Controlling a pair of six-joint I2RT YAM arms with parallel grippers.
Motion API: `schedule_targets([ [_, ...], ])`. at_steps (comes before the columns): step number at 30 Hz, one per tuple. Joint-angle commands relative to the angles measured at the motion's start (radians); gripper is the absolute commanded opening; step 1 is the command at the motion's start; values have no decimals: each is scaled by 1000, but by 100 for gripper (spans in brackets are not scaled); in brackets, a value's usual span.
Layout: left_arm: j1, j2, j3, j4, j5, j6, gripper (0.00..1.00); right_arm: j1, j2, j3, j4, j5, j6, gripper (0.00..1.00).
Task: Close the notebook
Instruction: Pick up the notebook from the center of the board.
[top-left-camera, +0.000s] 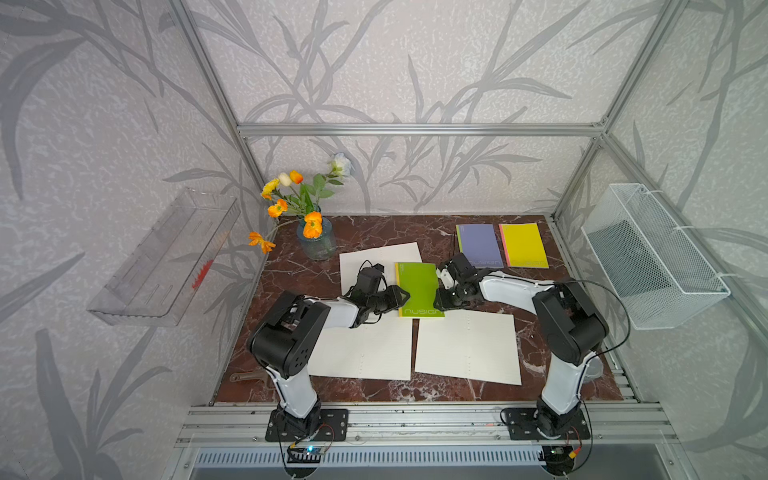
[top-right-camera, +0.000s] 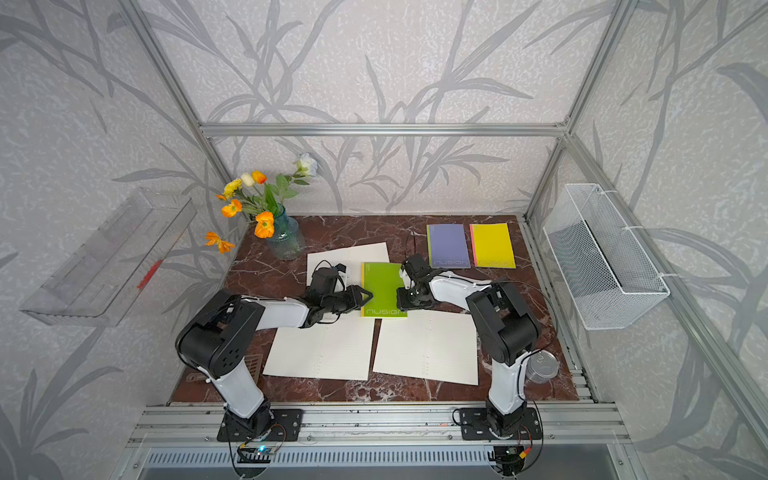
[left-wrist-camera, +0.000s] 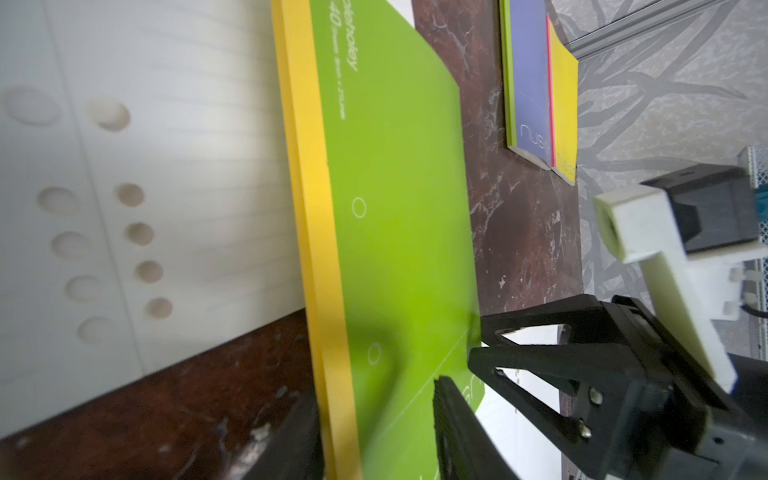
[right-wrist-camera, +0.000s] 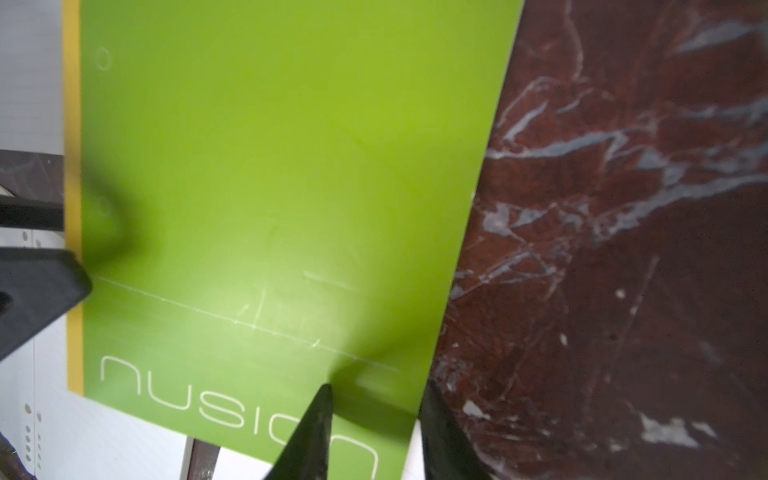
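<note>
Left pincer (top-left-camera: 402, 296): jaws spread, tips set at the yellow spine edge of the notebook (top-left-camera: 417, 286), toward its near end. Right pincer (top-left-camera: 437, 305): jaws narrowly apart, astride the opposite, free edge at the same end. One finger (right-wrist-camera: 311, 436) is over the cover and the other is off it, above the table (top-left-camera: 299, 274). Whether they nip the cover I cannot tell. The notebook lies mid-table between the two pincers, closed and flat, green cover up. Its long axis runs from the robot's side toward the back wall. The spine faces the left arm, the free edge faces the right arm, and the printed title sits at the near end. That near end overlaps the left sheet (top-left-camera: 365, 349) and the right sheet (top-left-camera: 465, 349), which lie side by side. The far spine corner rests on the far sheet (top-left-camera: 374, 257). Bare marble borders the free edge, open as far as the purple notebook (top-left-camera: 478, 245) and the yellow notebook (top-left-camera: 524, 244), which lie edge to edge at the far right. The vase (top-left-camera: 316, 243) of flowers stands far left, clear of both arms.
</note>
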Motion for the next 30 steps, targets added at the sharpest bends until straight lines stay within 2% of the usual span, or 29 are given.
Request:
schedule_targets([
  [1,-3,-63,-10,-11,22,22,39,14,17,-16,-14,-8,7,36],
  [30,-20,-86,1,-73,11,37,16,18,-43,-38,15,-36,16,36],
])
